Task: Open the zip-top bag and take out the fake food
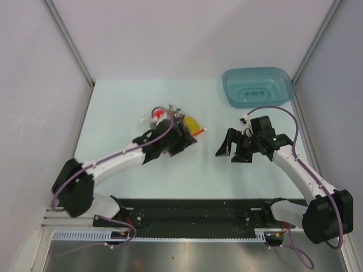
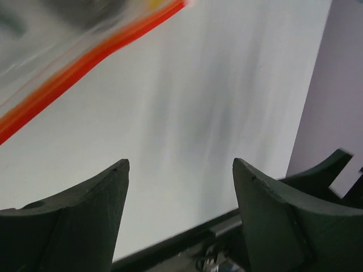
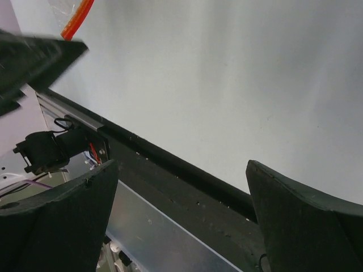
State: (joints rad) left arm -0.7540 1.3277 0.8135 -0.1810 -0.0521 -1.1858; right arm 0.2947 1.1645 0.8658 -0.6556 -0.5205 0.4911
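Your left gripper [image 2: 180,165] is spread wide with nothing between the fingers, just beside the bag [image 1: 173,122] on its near side. The bag lies crumpled on the table [image 1: 122,113], left of centre. A red piece [image 1: 159,115] and a yellow piece [image 1: 191,123] show through it, so the food looks to be inside; the other pieces are too small to tell. The zip strip [image 2: 74,68] is blurred, and I can't tell if it's sealed or parted. I'd call this the opening step. Next you need a pinch on the strip or slider, with the other arm bracing the bag. The right gripper [image 3: 181,164] is also spread and empty, over the table and well apart from the bag. The tray [image 1: 232,93] sits in the far right corner, with no food seen in it.
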